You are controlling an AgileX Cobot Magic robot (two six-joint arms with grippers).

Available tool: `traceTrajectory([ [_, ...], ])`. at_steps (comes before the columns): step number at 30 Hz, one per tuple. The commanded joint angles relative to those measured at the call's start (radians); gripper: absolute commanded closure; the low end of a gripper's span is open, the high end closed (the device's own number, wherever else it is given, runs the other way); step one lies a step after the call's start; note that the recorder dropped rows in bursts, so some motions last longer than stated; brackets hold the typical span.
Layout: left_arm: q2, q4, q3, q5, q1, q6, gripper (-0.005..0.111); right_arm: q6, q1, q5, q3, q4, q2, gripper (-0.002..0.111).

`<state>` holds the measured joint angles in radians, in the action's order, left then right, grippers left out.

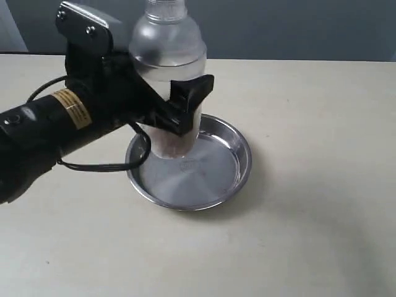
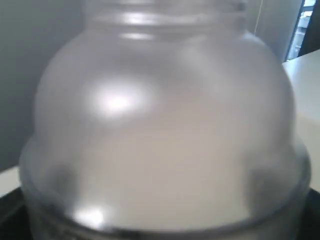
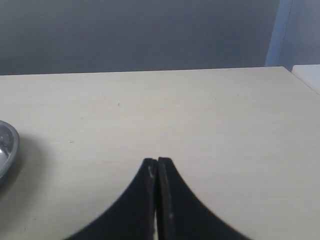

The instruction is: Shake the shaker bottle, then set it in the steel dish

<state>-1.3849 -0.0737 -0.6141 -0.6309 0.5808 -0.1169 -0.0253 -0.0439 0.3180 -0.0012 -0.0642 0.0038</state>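
Note:
The frosted shaker bottle [image 1: 167, 59] stands upright in my left gripper [image 1: 175, 104], which is shut on its body just below the domed shoulder. Brown granules [image 1: 172, 141] lie at its base. The base hangs over the left inner part of the steel dish [image 1: 232, 179]; I cannot tell whether it touches the dish floor. In the left wrist view the bottle [image 2: 160, 125] fills the frame and hides most of the fingers. My right gripper [image 3: 157, 162] is shut and empty, low over bare table, with the dish rim [image 3: 6, 145] off to one side.
The dish sits near the middle of a pale beige table [image 1: 322, 124]. A black cable [image 1: 93, 166] loops from the left arm down beside the dish's left rim. A grey wall runs behind the table's far edge.

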Motion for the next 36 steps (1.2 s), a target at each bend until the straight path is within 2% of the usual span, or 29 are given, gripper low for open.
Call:
traceTrajectory([
  [1,0.121,0.004,-0.102,-0.032,0.010,0.005,0.107,-0.001,-0.004,-0.013,0.001,0.003,-0.004,0.109],
  [3,0.044,0.031,-0.074,0.114,0.010,0.008,0.107,-0.001,-0.004,-0.013,0.001,0.003,-0.004,0.109],
  [4,0.001,0.031,-0.049,0.110,0.010,0.000,0.107,-0.001,-0.004,-0.013,0.001,0.003,-0.004,0.109],
  [7,-0.052,-0.010,0.004,-0.093,0.010,-0.077,0.107,-0.001,-0.004,-0.013,0.001,0.003,-0.004,0.109],
  [9,0.011,-0.061,-0.013,-0.278,0.010,-0.085,0.107,-0.001,-0.004,-0.013,0.001,0.003,-0.004,0.109],
  [10,0.043,-0.089,-0.035,-0.309,0.010,-0.085,0.107,-0.001,-0.004,-0.013,0.001,0.003,-0.004,0.109],
  [12,0.102,-0.087,-0.073,-0.205,0.010,-0.060,0.107,-0.001,-0.004,-0.013,0.001,0.003,-0.004,0.109],
  [13,0.104,-0.056,-0.078,-0.097,0.010,-0.048,0.107,-0.001,-0.004,-0.013,0.001,0.003,-0.004,0.109],
  [15,0.040,-0.021,-0.052,0.050,0.010,-0.032,0.107,-0.001,-0.004,-0.013,0.001,0.003,-0.004,0.109],
  [16,-0.013,-0.017,-0.029,0.056,0.010,-0.038,0.107,-0.001,-0.004,-0.013,0.001,0.003,-0.004,0.109],
  [19,-0.067,-0.031,0.024,-0.123,0.010,-0.079,0.107,-0.001,-0.004,-0.013,0.001,0.003,-0.004,0.109],
  [20,-0.037,-0.061,0.021,-0.254,0.010,-0.084,0.107,-0.001,-0.004,-0.013,0.001,0.003,-0.004,0.109],
  [22,0.026,-0.078,-0.021,-0.385,0.010,-0.082,0.107,-0.001,-0.004,-0.013,0.001,0.003,-0.004,0.109],
  [23,0.076,-0.063,-0.059,-0.374,0.010,-0.077,0.107,-0.001,-0.004,-0.013,0.001,0.003,-0.004,0.109],
  [24,0.104,-0.037,-0.088,-0.302,0.010,-0.058,0.107,-0.001,-0.004,-0.013,0.001,0.003,-0.004,0.109],
  [27,0.081,0.000,-0.115,0.072,0.010,-0.022,0.107,-0.001,-0.004,-0.013,0.001,0.003,-0.004,0.109],
  [29,-0.017,0.002,-0.067,0.114,0.010,-0.042,0.107,-0.001,-0.004,-0.013,0.001,0.003,-0.004,0.109],
  [31,-0.067,-0.024,-0.023,-0.003,0.010,-0.112,0.107,-0.001,-0.004,-0.013,0.001,0.003,-0.004,0.109],
  [32,-0.061,-0.070,-0.021,-0.123,0.010,-0.137,0.107,-0.001,-0.004,-0.013,0.001,0.003,-0.004,0.109],
  [34,-0.008,-0.144,-0.055,-0.270,0.010,-0.132,0.107,-0.001,-0.004,-0.013,0.001,0.003,-0.004,0.109],
  [35,0.034,-0.146,-0.081,-0.297,0.010,-0.122,0.107,-0.001,-0.004,-0.013,0.001,0.003,-0.004,0.109],
  [36,0.067,-0.135,-0.117,-0.252,0.010,-0.099,0.107,-0.001,-0.004,-0.013,0.001,0.003,-0.004,0.109],
])
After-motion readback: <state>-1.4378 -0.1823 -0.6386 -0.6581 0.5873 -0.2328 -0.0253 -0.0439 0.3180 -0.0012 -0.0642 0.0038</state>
